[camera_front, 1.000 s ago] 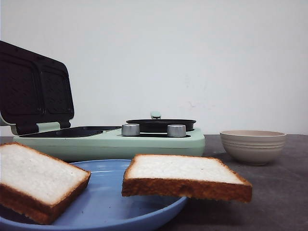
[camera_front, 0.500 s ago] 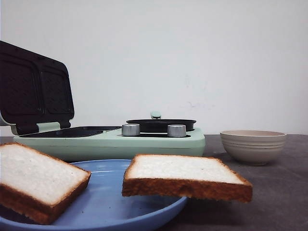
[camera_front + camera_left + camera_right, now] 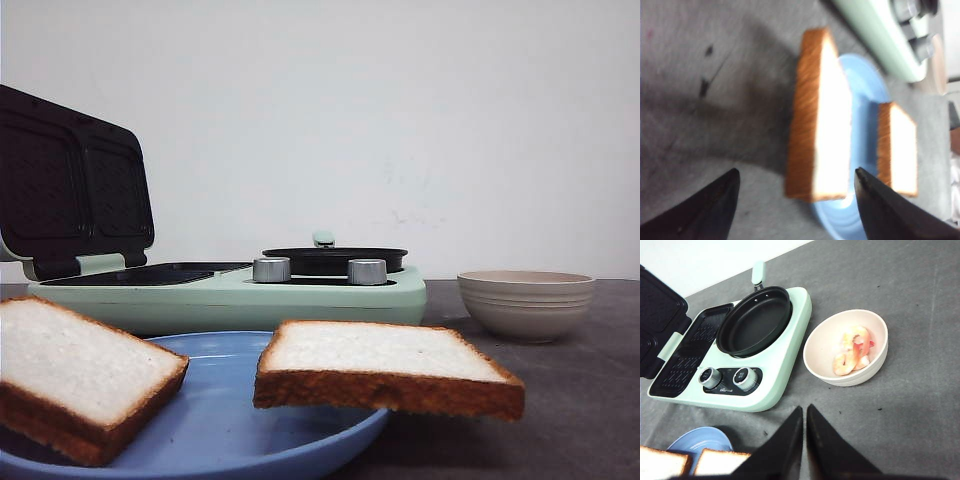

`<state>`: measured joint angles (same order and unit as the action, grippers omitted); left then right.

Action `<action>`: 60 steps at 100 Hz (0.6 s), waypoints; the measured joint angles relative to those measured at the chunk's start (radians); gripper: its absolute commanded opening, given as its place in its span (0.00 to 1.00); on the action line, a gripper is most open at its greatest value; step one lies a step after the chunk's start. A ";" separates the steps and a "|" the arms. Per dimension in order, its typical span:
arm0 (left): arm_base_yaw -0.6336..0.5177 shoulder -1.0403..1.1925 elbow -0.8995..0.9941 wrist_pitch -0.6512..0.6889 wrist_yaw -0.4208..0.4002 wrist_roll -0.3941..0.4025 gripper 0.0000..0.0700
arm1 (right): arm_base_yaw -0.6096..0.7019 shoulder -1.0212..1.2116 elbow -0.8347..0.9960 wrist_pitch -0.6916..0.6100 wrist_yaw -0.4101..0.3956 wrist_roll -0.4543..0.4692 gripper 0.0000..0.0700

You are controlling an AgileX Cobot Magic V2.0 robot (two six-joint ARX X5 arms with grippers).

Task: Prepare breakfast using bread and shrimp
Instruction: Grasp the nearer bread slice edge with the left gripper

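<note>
Bread: two square white slices with brown crust, both lying on my blue plate (image 3: pixel 210 440) at the near edge of the grey table (image 3: pixel 590 400). Left slice (image 3: pixel 80 375) rests tilted on the plate's left side; right slice (image 3: pixel 385 365) sits across the plate's right rim and overhangs it toward the table. The two slices are near each other but apart. Shrimp (image 3: pixel 854 354): a few pink pieces in the cream bowl (image 3: pixel 847 347), which stands on the table just right of the cooker, well apart from the bread. Cooker (image 3: pixel 230 295): pale green, behind the plate; lid (image 3: pixel 70 180) raised on the left over a dark ribbed plate, a round black pan (image 3: pixel 754 321) seated on the right half with its green handle pointing away, two silver knobs (image 3: pixel 270 269) along the front. My left gripper (image 3: pixel 795 200): jaws spread wide, holding nothing, hanging over the table with the left slice's near end showing between the fingertips, no contact visible. My right gripper (image 3: pixel 805 412): fingers pressed together with only a sliver between them, nothing held, poised above bare table between the cooker's front and the bowl.
</note>
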<state>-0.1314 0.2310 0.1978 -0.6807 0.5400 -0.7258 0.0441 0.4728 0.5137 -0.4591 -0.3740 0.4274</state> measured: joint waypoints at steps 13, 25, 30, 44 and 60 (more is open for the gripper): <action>-0.017 0.021 -0.006 0.050 0.001 -0.008 0.56 | 0.000 0.000 0.000 0.000 0.000 0.000 0.00; -0.032 0.054 -0.007 0.112 0.001 -0.020 0.56 | 0.000 0.000 0.000 0.000 0.000 0.000 0.01; -0.038 0.077 -0.007 0.127 0.001 -0.022 0.56 | 0.000 0.000 0.000 0.000 -0.001 0.000 0.01; -0.061 0.150 -0.007 0.189 0.001 -0.025 0.57 | 0.000 0.000 0.000 0.001 -0.042 0.000 0.16; -0.095 0.231 -0.007 0.275 0.000 -0.025 0.57 | 0.000 0.000 0.000 0.003 -0.043 0.000 0.36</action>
<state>-0.2260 0.4618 0.1909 -0.4061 0.5404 -0.7509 0.0441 0.4728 0.5137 -0.4557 -0.4171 0.4271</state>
